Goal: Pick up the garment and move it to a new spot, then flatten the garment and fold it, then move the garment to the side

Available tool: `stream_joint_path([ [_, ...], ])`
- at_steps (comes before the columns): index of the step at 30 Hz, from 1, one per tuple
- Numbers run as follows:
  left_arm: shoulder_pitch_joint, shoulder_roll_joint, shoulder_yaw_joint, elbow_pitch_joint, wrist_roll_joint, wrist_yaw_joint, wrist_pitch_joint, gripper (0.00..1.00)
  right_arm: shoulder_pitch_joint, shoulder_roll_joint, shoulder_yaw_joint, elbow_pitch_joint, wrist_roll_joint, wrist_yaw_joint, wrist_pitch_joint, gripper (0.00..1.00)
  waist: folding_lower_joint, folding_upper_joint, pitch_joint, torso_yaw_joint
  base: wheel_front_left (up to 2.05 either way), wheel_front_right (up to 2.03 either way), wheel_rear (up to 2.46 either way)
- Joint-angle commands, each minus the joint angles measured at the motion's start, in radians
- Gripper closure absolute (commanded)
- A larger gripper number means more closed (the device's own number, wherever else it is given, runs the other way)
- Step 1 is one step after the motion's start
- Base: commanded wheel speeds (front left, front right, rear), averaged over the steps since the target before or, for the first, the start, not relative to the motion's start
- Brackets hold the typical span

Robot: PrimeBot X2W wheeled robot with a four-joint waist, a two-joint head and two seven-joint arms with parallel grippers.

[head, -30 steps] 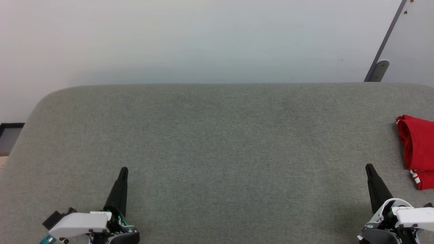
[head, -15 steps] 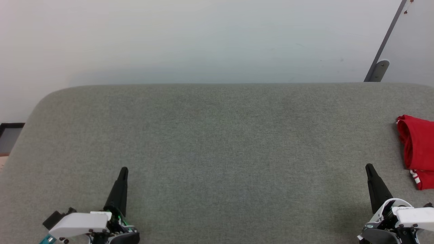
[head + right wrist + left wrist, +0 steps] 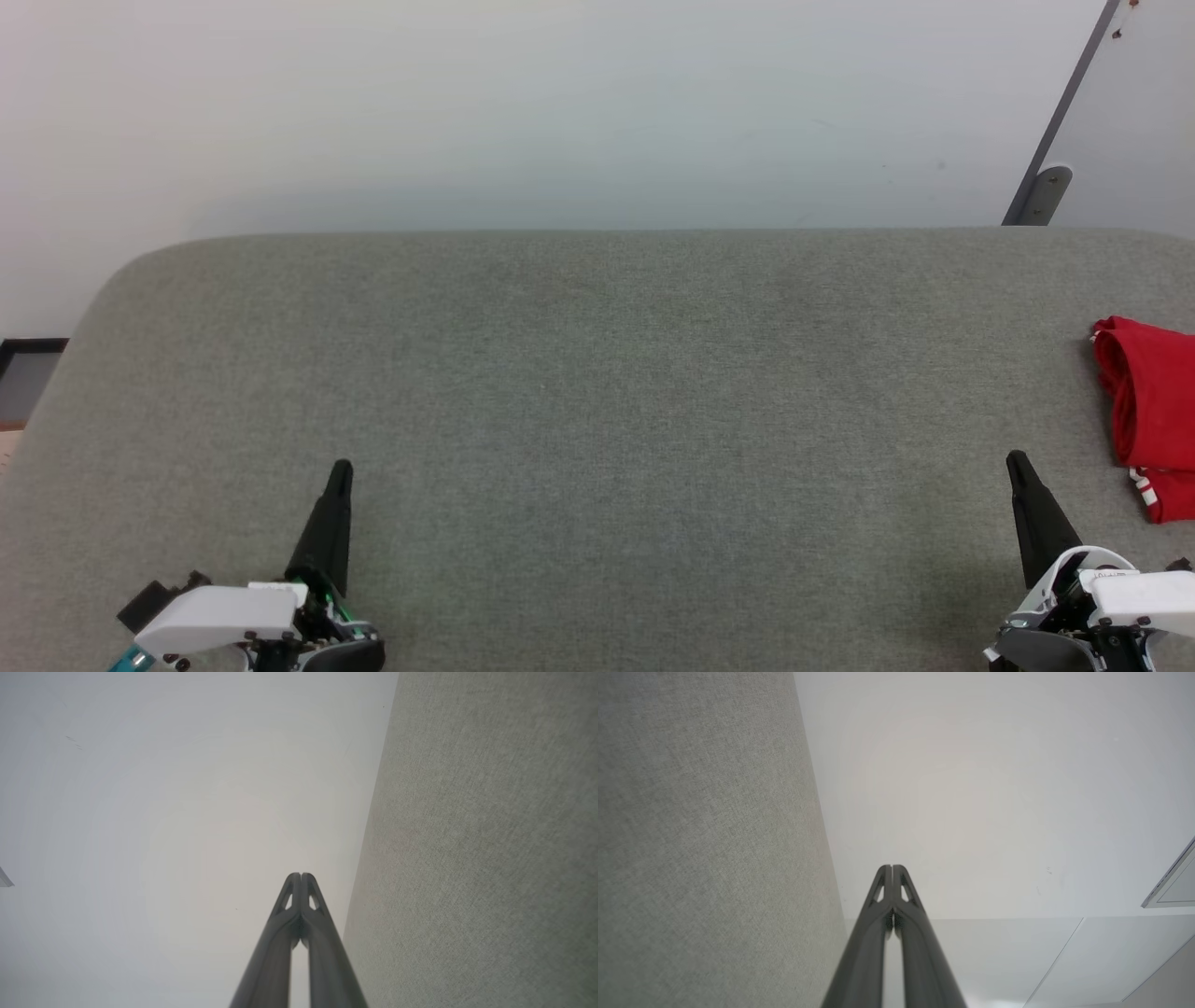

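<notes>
I hold the left jaws and right jaws pressed together and empty, low over the near side of the grey table. The garment lies in a compact red bundle at the table's far right, cut off by the head view's edge. It looks folded and set aside, so little seems left, though I cannot judge how neatly.

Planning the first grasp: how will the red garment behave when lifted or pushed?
The garment lies bunched in soft folds, so it will likely droop and unfurl. It looks thin, probably light. Pushed on the woven grey surface, it may wrinkle rather than slide.
</notes>
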Motion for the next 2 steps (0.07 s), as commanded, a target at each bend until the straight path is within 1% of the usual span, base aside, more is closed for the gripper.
stream_joint_path([
  [1, -0.008, 0.000, 0.001, -0.002, -0.004, 0.001, 0.001, 1.00, -0.002, 0.004, 0.001, -0.002, 0.003, -0.001, 0.002, 1.00, 0.0000, 0.0000, 0.000, 0.000, 0.00, 0.00, 0.00],
  [2, -0.008, 0.000, 0.001, -0.002, -0.004, 0.001, 0.002, 1.00, -0.002, 0.004, 0.001, -0.002, 0.003, -0.001, 0.002, 1.00, 0.0000, 0.0000, 0.000, 0.000, 0.00, 0.00, 0.00],
])
